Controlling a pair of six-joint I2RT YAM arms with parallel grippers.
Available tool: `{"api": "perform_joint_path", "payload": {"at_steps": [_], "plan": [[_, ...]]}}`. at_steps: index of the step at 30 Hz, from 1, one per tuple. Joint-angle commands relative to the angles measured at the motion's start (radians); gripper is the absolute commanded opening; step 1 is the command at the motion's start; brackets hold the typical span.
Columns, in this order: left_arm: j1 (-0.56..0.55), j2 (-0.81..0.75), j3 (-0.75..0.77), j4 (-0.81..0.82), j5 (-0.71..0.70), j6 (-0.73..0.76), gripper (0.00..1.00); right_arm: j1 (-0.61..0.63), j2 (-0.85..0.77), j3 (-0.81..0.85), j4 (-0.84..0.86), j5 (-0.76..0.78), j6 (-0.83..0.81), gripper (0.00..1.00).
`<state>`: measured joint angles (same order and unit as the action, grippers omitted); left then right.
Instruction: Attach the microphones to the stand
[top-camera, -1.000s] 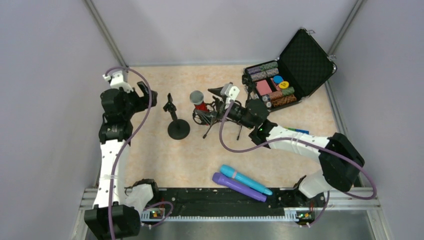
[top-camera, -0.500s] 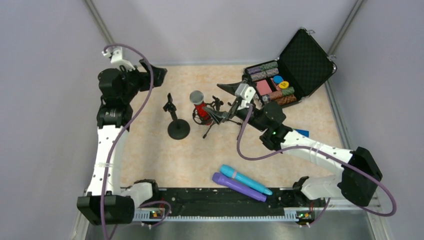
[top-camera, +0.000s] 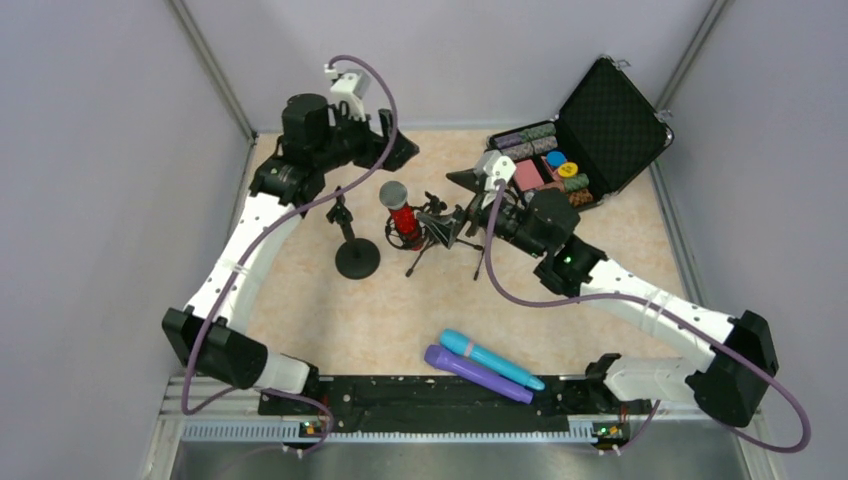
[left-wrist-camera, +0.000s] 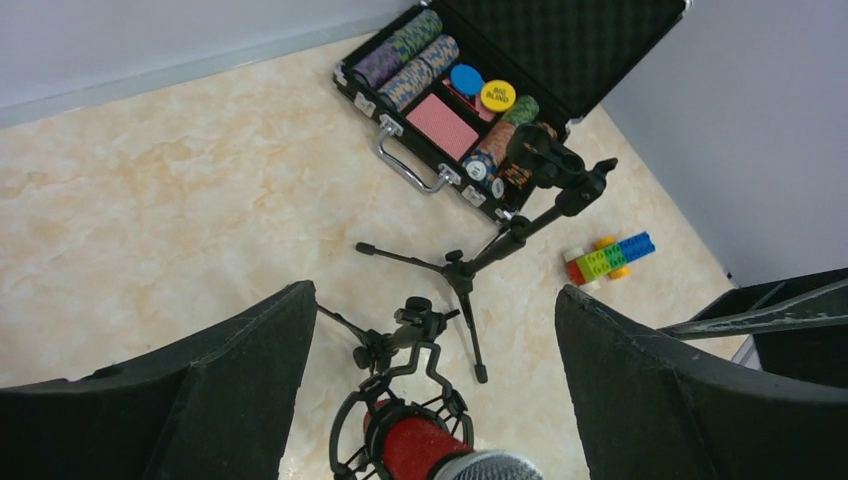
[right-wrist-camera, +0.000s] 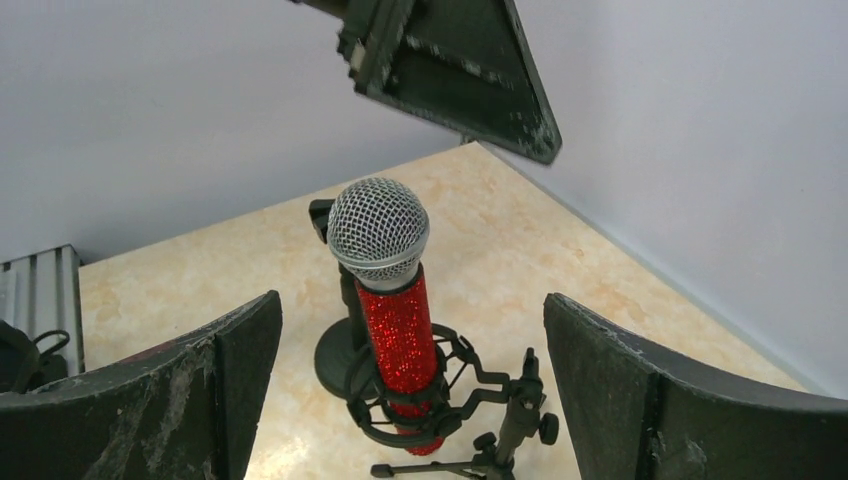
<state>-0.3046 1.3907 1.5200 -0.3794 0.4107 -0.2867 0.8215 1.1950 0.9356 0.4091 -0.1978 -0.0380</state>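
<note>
Now, nearest the arm bases, the light blue plastic microphone (top-camera: 492, 361) and the purple plastic microphone (top-camera: 476, 373) lie touching, side by side, on the pale marbled tabletop (top-camera: 330, 320). They are well to the near side of the glittery red microphone with the silver mesh head (top-camera: 402, 216). That red microphone stands upright in a black shock-mount stand (top-camera: 412, 240).

Just to its left is a black round-base stand (top-camera: 357, 258) with an empty clip. The right gripper (top-camera: 450, 203) hangs just to the microphone's right, fingers wide apart and holding nothing. In the wrist view the microphone is framed between them without contact. A second ago this gripper was closer in against the mount; it has backed off a little.

The left gripper (top-camera: 397, 150), also spread wide and empty, has swung across from the tabletop's left edge. It now hovers just beyond the red microphone.

Farther off to the right are a black tripod stand with an empty clip (left-wrist-camera: 545, 162), a multicoloured block train (left-wrist-camera: 608, 258) and an open black case of poker chips (top-camera: 610, 115).

I judge the first microphone attached and released, with two more to fetch.
</note>
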Motion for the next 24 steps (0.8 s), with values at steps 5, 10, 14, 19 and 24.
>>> {"api": "perform_joint_path", "payload": {"at_steps": [5, 10, 14, 19, 24], "plan": [[-0.172, 0.203, 0.279, -0.297, -0.096, 0.206, 0.92, -0.032, -0.082, 0.11, -0.181, -0.006, 0.077, 0.99], [-0.247, 0.337, 0.416, -0.456, -0.158, 0.292, 0.92, -0.071, -0.119, 0.111, -0.234, -0.045, 0.126, 0.99], [-0.277, 0.408, 0.479, -0.545, -0.196, 0.348, 0.91, -0.105, -0.167, 0.084, -0.275, -0.076, 0.168, 0.99], [-0.306, 0.464, 0.5, -0.622, -0.253, 0.391, 0.88, -0.149, -0.24, 0.009, -0.319, -0.085, 0.225, 0.98], [-0.314, 0.486, 0.499, -0.656, -0.281, 0.42, 0.83, -0.18, -0.29, -0.064, -0.345, -0.094, 0.273, 0.97]]}}
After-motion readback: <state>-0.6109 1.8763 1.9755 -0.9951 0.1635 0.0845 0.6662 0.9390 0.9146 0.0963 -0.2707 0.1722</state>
